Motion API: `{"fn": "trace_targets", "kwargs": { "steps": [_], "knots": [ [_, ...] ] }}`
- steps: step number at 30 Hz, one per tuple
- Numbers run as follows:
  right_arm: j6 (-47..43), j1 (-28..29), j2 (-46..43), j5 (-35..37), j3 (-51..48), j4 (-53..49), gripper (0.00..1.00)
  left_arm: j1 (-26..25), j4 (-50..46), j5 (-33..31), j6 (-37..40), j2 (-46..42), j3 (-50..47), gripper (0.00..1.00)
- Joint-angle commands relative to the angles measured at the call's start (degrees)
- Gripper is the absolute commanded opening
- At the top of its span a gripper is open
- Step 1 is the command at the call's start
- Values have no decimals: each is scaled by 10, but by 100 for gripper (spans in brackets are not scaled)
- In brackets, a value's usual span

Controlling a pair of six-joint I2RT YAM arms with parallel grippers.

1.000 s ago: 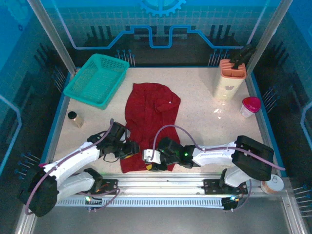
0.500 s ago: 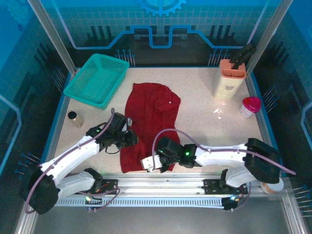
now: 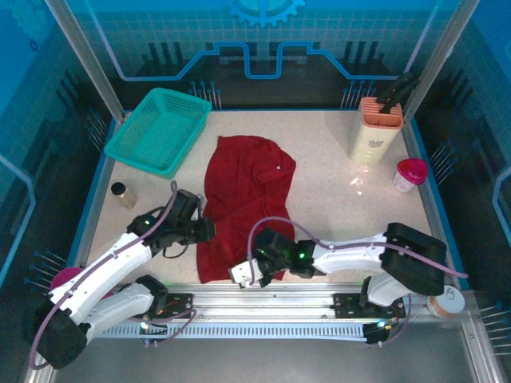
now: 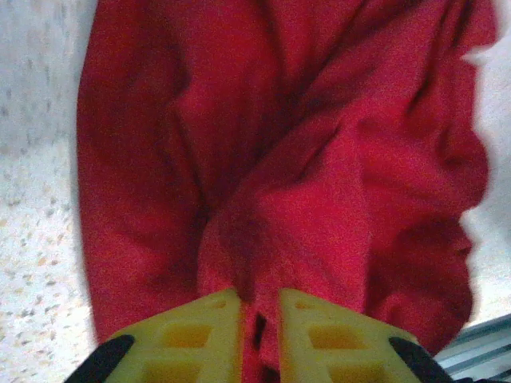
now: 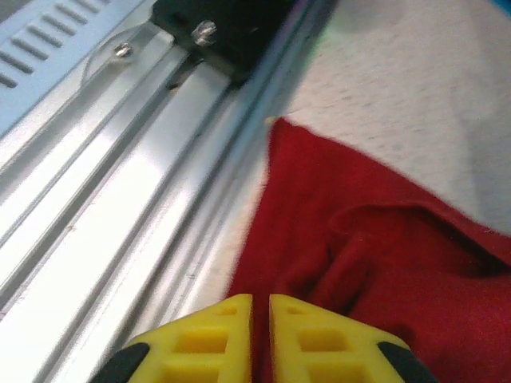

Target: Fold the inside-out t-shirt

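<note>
The inside-out t-shirt (image 3: 243,191) is dark red and lies lengthwise at the middle of the table, with a small white tag (image 3: 277,168) near its far end. My left gripper (image 3: 209,231) sits at the shirt's left edge. In the left wrist view its yellow fingers (image 4: 200,335) of the left gripper (image 4: 259,299) are nearly closed and empty above the t-shirt (image 4: 319,159). My right gripper (image 3: 238,274) is at the near hem. In the right wrist view the right gripper (image 5: 260,302) is nearly closed and empty above the t-shirt (image 5: 383,255), close to its hem corner by the rail.
A teal basket (image 3: 160,130) stands at the far left and a small brown jar (image 3: 122,194) at the left edge. An orange-topped holder (image 3: 375,128) and a pink-lidded cup (image 3: 409,174) stand at the far right. The aluminium rail (image 5: 120,183) runs along the near edge.
The left gripper has shifted left and away from the near edge along the shirt's side. The right gripper has stayed near the near hem. Both sets of jaws have narrowed but hold no cloth.
</note>
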Motion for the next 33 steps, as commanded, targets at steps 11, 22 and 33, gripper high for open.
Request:
{"fn": "trace_targets", "kwargs": {
  "steps": [11,22,33],
  "knots": [
    [-36,40,14,74,89,-74,36,28,45,37,-65,-49,-111,50],
    [92,60,128,169,123,-13,38,50,124,9,-53,14,-114,43],
    [165,47,75,169,76,33,0,57,100,20,-33,53,-72,5]
  ]
}}
